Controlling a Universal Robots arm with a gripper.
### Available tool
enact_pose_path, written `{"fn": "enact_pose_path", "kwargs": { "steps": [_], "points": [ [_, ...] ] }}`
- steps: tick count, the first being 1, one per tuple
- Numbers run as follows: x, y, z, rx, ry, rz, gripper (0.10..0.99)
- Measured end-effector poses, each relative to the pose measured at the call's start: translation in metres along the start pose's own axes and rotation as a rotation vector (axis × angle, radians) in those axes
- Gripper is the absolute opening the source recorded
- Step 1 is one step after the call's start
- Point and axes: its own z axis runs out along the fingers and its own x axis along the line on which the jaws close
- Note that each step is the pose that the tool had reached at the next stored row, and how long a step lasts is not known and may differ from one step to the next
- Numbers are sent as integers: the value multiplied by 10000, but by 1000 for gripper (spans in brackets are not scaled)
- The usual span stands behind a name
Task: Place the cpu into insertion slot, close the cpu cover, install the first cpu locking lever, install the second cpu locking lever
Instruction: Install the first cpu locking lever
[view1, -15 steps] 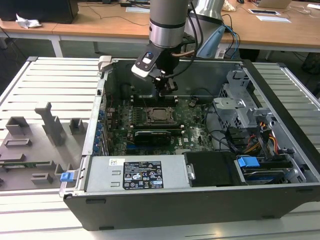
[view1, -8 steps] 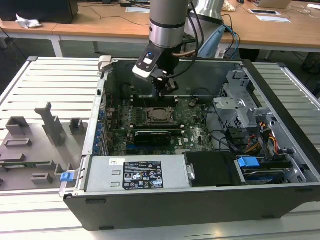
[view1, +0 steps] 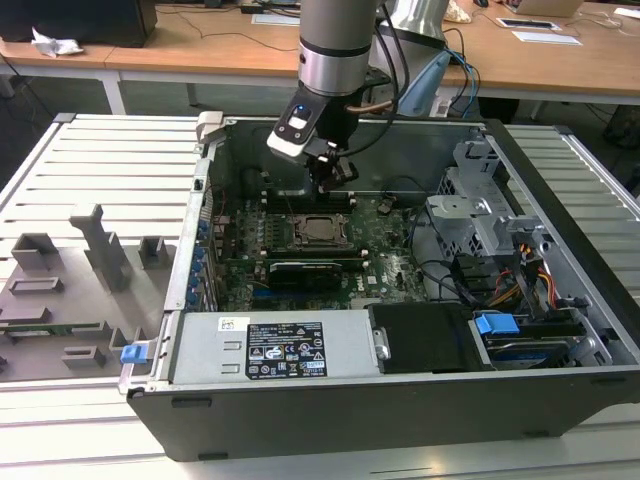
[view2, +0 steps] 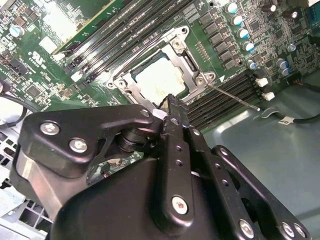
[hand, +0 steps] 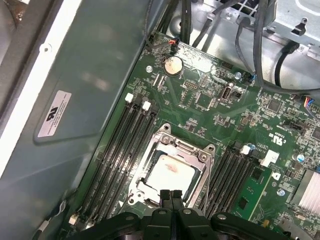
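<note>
Tool (hand: 172, 193) with fingers closed together, directly above the cpu cover (hand: 202, 165) lying over the cpu (hand: 170, 172).

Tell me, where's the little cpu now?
In the exterior view, the cpu sits in the insertion slot mid-board, just below the gripper, with long memory slots on both sides.

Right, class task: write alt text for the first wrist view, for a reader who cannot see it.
A shut robot gripper hangs over one edge of a pale square cpu on a green circuit board, with a silvery cover frame lying flat around the chip. Long dark memory slots run along both sides.
</note>
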Motion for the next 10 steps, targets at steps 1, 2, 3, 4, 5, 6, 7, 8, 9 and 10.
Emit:
{"fn": "enact_pose_path", "kwargs": {
  "steps": [1,2,3,4,5,6,7,8,9,10],
  "points": [
    [0,0,0,1,0,-29,106],
    [0,0,0,3,1,-73,106],
    [0,0,0,4,1,-117,106],
    [0,0,0,5,2,-139,106],
    [0,0,0,5,2,-161,106],
    [0,0,0,6,3,-201,106],
    [0,0,0,7,3,-221,106],
    [0,0,0,8,3,-240,106],
    [0,0,0,8,4,-259,106],
    [0,0,0,8,4,-271,106]
  ]
}}
